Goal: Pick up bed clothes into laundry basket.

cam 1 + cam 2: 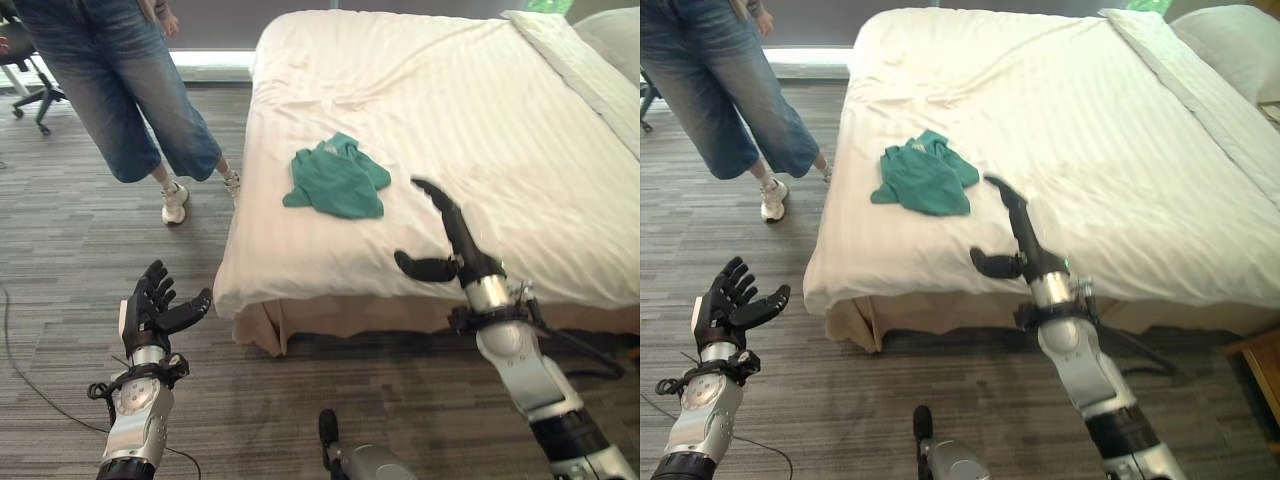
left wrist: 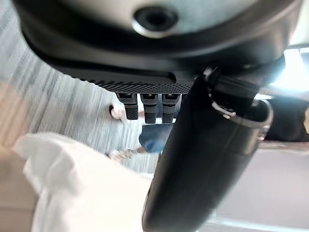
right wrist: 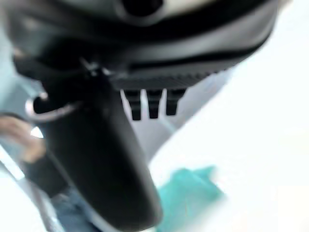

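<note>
A crumpled green garment [image 1: 337, 178] lies on the white bed [image 1: 500, 120], near its foot end and towards the left side. My right hand [image 1: 452, 240] hovers open over the bed's near edge, a short way right of and nearer than the garment, fingers straight and pointing up the bed, thumb spread. The right wrist view shows the green garment [image 3: 186, 193] past the straight fingers [image 3: 153, 102]. My left hand [image 1: 155, 305] is open above the carpet, left of the bed's corner, holding nothing.
A person in blue jeans [image 1: 120, 90] and white shoes stands on the carpet left of the bed. An office chair [image 1: 30, 75] is at the far left. A pillow [image 1: 610, 35] lies at the bed's head, far right.
</note>
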Robot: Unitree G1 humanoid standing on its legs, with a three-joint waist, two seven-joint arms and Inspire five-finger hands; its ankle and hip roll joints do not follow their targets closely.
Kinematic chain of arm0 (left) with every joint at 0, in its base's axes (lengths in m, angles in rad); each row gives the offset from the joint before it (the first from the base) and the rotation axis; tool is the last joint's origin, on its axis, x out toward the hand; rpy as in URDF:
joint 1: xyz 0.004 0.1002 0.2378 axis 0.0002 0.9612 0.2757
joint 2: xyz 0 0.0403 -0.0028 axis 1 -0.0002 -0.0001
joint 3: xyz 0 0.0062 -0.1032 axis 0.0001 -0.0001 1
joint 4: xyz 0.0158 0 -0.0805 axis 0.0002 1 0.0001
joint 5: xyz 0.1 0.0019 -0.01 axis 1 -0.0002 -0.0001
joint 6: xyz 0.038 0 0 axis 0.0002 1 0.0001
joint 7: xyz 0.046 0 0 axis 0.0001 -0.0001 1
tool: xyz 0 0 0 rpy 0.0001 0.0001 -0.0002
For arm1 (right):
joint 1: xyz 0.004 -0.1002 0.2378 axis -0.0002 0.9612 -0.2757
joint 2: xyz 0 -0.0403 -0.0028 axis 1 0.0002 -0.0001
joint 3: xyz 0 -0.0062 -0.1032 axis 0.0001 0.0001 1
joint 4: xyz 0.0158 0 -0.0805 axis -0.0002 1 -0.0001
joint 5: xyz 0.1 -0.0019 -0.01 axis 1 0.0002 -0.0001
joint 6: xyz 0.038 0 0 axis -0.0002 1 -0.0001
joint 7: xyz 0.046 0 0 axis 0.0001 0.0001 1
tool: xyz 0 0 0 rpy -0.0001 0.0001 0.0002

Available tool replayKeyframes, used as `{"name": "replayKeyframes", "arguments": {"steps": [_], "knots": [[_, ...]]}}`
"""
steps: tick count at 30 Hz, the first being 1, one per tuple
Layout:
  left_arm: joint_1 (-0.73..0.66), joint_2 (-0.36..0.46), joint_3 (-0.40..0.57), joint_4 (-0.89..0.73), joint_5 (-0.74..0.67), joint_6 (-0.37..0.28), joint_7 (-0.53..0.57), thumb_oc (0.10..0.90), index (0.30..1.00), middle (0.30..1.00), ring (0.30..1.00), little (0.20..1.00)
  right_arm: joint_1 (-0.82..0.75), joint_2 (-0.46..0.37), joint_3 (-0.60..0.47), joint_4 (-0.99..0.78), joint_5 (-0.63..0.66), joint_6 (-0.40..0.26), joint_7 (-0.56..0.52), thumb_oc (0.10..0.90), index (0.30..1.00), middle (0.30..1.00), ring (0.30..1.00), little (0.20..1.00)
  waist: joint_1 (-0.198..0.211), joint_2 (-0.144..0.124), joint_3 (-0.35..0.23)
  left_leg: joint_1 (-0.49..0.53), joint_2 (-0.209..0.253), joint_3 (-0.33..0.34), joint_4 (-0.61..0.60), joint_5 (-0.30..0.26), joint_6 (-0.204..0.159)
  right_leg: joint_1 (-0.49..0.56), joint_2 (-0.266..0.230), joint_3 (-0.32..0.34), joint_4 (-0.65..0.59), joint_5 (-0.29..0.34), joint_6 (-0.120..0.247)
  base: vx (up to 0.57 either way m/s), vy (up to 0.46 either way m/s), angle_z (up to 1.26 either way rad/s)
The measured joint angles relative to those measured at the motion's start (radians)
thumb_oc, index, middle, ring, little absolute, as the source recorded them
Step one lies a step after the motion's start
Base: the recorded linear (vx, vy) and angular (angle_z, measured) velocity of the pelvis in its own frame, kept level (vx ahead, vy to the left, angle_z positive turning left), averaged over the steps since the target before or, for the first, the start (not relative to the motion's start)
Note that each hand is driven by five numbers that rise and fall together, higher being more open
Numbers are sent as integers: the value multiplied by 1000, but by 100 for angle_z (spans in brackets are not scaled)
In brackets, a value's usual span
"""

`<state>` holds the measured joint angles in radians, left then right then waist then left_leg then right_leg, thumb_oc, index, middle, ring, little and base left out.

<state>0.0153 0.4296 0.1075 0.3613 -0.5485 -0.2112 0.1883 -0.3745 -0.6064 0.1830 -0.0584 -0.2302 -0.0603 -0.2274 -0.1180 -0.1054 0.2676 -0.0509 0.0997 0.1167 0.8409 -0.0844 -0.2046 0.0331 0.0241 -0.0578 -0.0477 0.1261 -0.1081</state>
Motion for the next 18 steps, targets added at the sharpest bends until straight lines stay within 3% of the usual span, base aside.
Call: {"name": "replayKeyframes", "arguments": {"steps": [1,4,6,7,8,10,11,13,15,16,17,18], "knots": [[11,2,11,-1,-1,-1,2,800,900,900,900,900,-14,1,0,-5,0,-9,0,800,900,900,900,900,14,-15,5,-63,15,32,11,-11,28,48,-1,11,-17,-10,8,178,54,-13],[17,22,12,-2,-4,-1,2,800,900,900,900,900,-13,1,1,-3,0,-20,-2,800,900,900,900,900,21,-24,4,-115,62,64,-204,-5,51,95,11,42,-41,-31,35,191,166,-33],[52,23,-6,-95,4,11,49,800,900,900,900,900,2,29,14,29,-4,-14,-7,800,900,900,900,900,28,-25,3,-29,35,4,-676,16,84,115,26,120,-41,-57,78,269,254,-61],[54,20,-14,-143,13,10,45,800,900,900,900,900,0,30,21,59,-7,-14,-6,800,900,900,900,900,33,-7,9,8,38,-48,-852,54,86,125,40,125,-41,-64,86,135,102,-54],[36,13,-22,-165,22,9,37,800,900,900,900,900,1,28,28,93,-7,-10,-7,800,900,900,900,900,27,-3,12,12,39,-75,-905,85,83,131,50,123,-41,-71,94,127,100,-29],[-25,0,-42,-174,17,8,36,800,900,900,900,900,10,19,65,171,-9,27,5,800,900,900,900,900,26,-5,12,-7,34,-59,-908,137,76,158,51,115,-42,-92,101,222,147,-23],[-33,0,-46,-173,14,8,37,800,900,900,900,900,10,8,83,181,-10,40,7,800,900,900,900,900,21,-3,11,0,36,-45,-907,139,78,171,47,116,-42,-104,92,173,104,-19],[-51,0,-56,-162,8,8,37,800,900,900,900,900,5,-12,120,212,-12,51,7,800,900,900,900,900,14,1,9,17,29,-37,-914,145,85,195,33,119,-42,-120,109,132,67,-14],[-70,22,-71,-148,4,7,34,800,900,900,900,900,-70,-22,192,307,-22,61,10,800,900,900,900,900,17,13,1,47,20,-29,-931,162,107,203,18,122,-42,-139,133,118,61,-20],[-83,23,-84,-136,0,8,25,800,900,900,900,900,-95,-38,211,334,-22,67,17,800,900,900,900,900,16,35,-8,47,20,-27,-925,231,156,199,24,118,-42,-147,144,134,70,12],[-101,32,-108,-121,-6,7,20,800,900,900,900,900,-130,-42,225,383,-20,70,16,800,900,900,900,900,15,54,-17,62,20,-13,-931,259,176,205,20,116,-41,-165,170,106,57,25],[-133,40,-129,-87,-14,7,19,800,900,900,900,900,-169,-43,247,437,-20,71,16,800,900,900,900,900,21,53,-17,61,8,-16,-930,259,182,195,8,117,-23,-170,176,70,50,17]]}}
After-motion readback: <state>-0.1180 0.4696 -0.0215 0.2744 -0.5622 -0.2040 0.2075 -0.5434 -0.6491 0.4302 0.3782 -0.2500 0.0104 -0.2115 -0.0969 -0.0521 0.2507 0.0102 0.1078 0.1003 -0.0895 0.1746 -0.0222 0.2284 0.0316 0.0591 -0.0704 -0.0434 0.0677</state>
